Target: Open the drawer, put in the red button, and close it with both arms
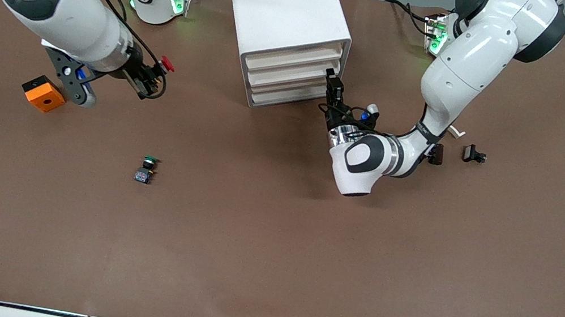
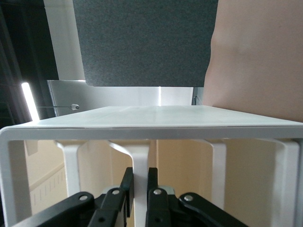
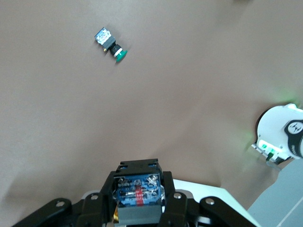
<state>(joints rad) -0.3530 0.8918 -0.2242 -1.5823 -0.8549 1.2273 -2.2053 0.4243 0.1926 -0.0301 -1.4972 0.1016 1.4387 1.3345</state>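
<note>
Green-capped push button (image 1: pixel 146 169) with blue base: lying on the brown table mat (image 1: pixel 267 248), nearest the front camera. Orange block (image 1: pixel 43 94): toward the right arm's end. Right gripper (image 1: pixel 153 78): above the mat, fingers clamped on the small red button (image 1: pixel 167 64) with blue base. Left gripper (image 1: pixel 333 91): at the white four-drawer cabinet (image 1: pixel 285 4), fingers (image 2: pixel 127 185) pinching the level white handle of the drawer (image 1: pixel 293 57), which sits closed.

My table (image 1: pixel 264 270) is covered in plain brown. On it stand the white cabinet (image 1: pixel 285 4), an orange block (image 1: pixel 43 94) toward my right arm's end, and a green-capped button (image 1: pixel 146 169) nearer the front camera. Small black parts (image 1: pixel 473 154) lie toward my left arm's end
</note>
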